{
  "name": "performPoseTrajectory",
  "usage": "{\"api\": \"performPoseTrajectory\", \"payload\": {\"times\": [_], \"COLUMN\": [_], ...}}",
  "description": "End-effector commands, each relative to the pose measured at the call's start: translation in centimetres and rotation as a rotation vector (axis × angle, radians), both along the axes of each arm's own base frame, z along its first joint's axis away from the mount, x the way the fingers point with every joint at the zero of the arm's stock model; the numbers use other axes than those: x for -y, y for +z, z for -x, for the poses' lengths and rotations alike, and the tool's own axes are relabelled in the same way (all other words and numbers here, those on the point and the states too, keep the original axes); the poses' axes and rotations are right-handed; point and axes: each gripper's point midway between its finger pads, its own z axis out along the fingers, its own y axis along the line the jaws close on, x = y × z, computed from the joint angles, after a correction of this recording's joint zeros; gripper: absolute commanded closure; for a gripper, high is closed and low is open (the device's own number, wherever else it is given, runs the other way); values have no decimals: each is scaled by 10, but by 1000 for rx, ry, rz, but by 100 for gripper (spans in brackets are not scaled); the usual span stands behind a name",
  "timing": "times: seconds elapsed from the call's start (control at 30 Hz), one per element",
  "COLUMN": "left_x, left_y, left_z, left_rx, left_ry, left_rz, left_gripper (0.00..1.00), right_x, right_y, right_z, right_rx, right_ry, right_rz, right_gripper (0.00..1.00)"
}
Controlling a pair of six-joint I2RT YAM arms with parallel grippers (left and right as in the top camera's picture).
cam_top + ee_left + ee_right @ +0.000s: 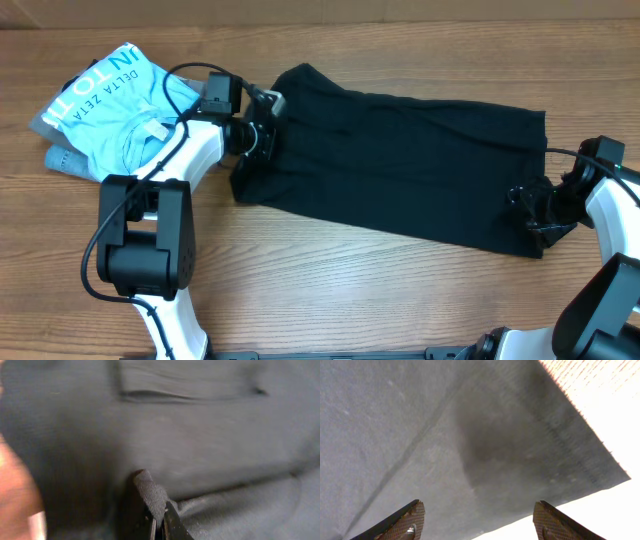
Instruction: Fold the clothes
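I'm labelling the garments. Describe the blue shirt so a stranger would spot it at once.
The wooden table has a big black cloth spread across its middle. Past that cloth's left end, near the table's corner, lies the crumpled shirt. It is the only light blue piece, printed DELTA ZETA.

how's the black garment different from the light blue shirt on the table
The black garment lies spread across the wooden table; the light blue t-shirt is bunched at its left end. The black garment is plain; the t-shirt has lettering. The left jaws are shut on a fold of the black garment and the right jaws stand open over its corner; neither holds the t-shirt. Both rest on the table.
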Motion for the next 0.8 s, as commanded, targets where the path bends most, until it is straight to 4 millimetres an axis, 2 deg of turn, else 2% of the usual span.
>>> {"api": "performPoseTrajectory", "payload": {"times": [0.0,0.07,0.13,0.2,0.33,0.4,0.5,0.63,0.77], "left_x": [-47,-58,-56,-46,-34,-33,-35,-35,-34], "left_y": [8,8,10,12,17,25,50,86,99], "left_z": [-26,-30,-32,-32,-25,-22,-22,-24,-22], "left_rx": [57,55,56,56,36,37,82,162,186], "left_ry": [260,354,366,329,275,270,277,281,279], "left_rz": [-182,-209,-191,-150,-102,-94,-85,-66,-59], "left_gripper": [93,86,79,62,59,55,52,44,39], "right_x": [2,2,1,1,1,3,7,11,13], "right_y": [7,7,7,7,7,7,6,3,-10], "right_z": [-5,-5,-4,-3,-3,-2,0,-1,1], "right_rx": [28,27,24,22,21,16,3,2,2], "right_ry": [12,12,12,12,12,10,8,6,-24], "right_rz": [21,20,19,18,19,29,55,74,89], "right_gripper": [27,27,27,26,27,26,26,27,30]}}
